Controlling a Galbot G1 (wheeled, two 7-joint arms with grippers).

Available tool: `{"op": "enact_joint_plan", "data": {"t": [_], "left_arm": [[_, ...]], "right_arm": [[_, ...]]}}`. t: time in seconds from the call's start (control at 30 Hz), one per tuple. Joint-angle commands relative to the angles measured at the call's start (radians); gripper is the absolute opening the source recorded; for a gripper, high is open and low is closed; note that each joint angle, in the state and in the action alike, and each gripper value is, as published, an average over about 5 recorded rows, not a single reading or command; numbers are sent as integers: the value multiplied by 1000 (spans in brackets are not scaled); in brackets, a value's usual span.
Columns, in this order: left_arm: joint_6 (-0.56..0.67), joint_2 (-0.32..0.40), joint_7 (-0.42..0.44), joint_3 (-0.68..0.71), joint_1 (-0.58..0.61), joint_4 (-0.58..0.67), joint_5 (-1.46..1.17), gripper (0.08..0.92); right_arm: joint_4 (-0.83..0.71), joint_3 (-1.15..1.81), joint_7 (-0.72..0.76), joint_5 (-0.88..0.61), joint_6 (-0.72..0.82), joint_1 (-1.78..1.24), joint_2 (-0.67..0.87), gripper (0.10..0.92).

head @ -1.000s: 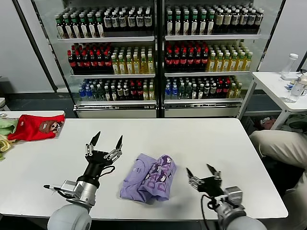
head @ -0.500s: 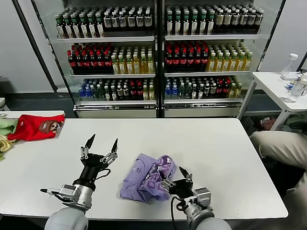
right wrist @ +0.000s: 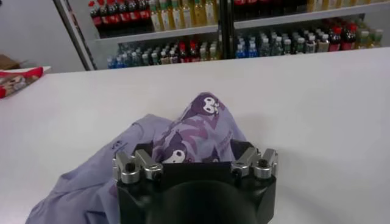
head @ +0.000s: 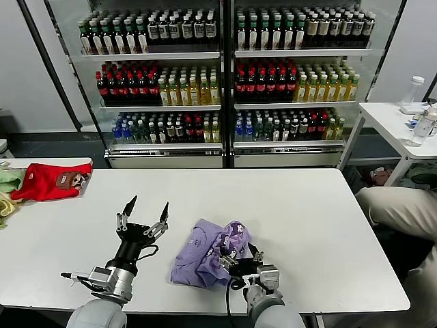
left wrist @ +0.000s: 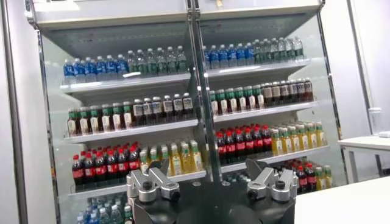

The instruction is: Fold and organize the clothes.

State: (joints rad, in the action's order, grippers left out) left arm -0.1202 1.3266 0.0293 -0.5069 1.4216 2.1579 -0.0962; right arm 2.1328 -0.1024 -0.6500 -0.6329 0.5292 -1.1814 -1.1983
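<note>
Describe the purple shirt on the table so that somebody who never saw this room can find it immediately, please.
On the long white table before the drink coolers, look near the front edge, between the two grippers. The lavender T-shirt lies crumpled there, the right gripper at its side. Unlike the red garment at the far left end, it is pale purple with dark cartoon prints.

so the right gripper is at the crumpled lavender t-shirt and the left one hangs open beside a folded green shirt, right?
Not quite: the left gripper hangs open over bare table; the head view shows no shirt by it. The right gripper is at the lavender T-shirt.
</note>
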Motion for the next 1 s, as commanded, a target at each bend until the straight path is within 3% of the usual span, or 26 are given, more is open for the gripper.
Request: {"op": "enact_joint_plan", "data": {"t": [0.03, 0.73, 0.87, 1.0], "left_arm": [[6, 3, -1, 9, 5, -5, 13, 823], [15, 5, -9, 9, 10, -11, 24, 823], [18, 6, -12, 14, 12, -12, 31, 823], [23, 6, -15, 18, 18, -12, 37, 823]], "right_arm": [[-26, -30, -61, -41, -5, 26, -18, 788], [50, 121, 36, -51, -3, -46, 53, 199], [31, 211, 148, -79, 16, -51, 87, 141], [-4, 296, 330, -98, 26, -53, 135, 136]]}}
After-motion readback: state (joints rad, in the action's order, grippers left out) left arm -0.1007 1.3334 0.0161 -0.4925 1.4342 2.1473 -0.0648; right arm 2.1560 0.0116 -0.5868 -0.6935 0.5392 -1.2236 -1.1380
